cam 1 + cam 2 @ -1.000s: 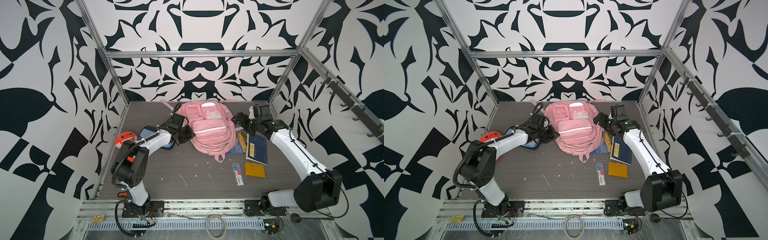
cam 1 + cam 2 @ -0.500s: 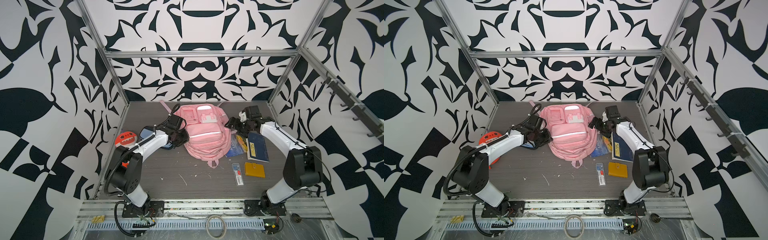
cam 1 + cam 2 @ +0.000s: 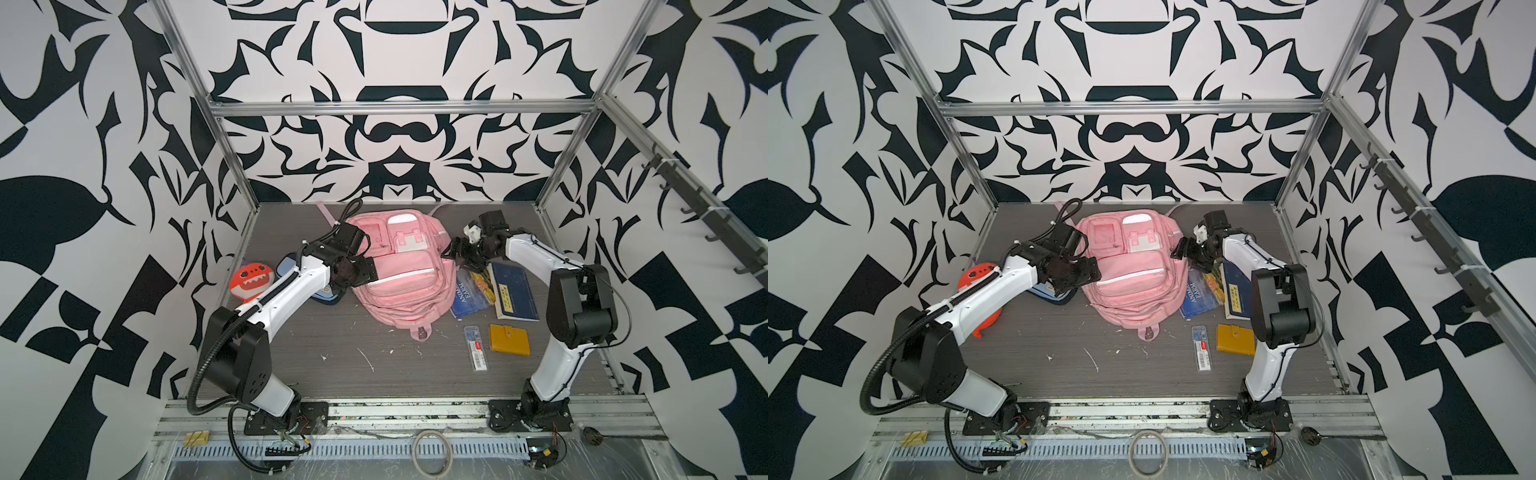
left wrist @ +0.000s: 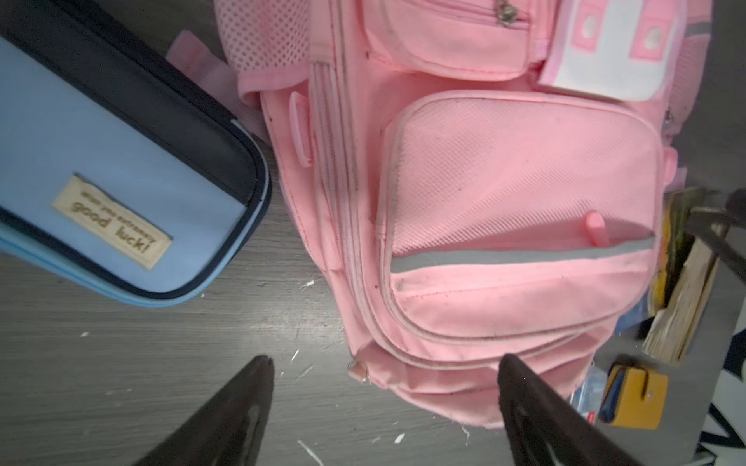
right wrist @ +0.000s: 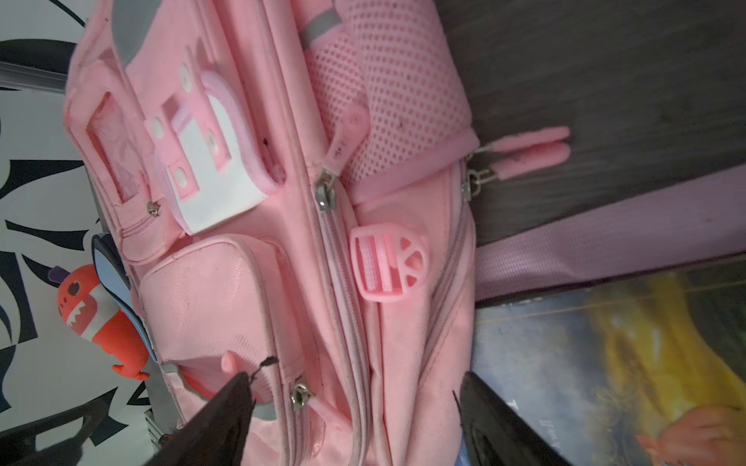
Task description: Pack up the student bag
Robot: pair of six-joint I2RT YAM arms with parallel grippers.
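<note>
Bag (image 3: 399, 282) lies flat near the table's (image 3: 332, 345) back edge, left gripper (image 3: 368, 269) and right gripper (image 3: 455, 255) flanking it, jaws spread, grasping nothing.

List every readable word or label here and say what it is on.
"good luck!": tan label on the blue pencil case; the smaller line above it is too blurred.
"ANIMAL FARM": cover of the blue book.
Yellow strip on the navy book and label on the clear pack: too small to read.
</note>
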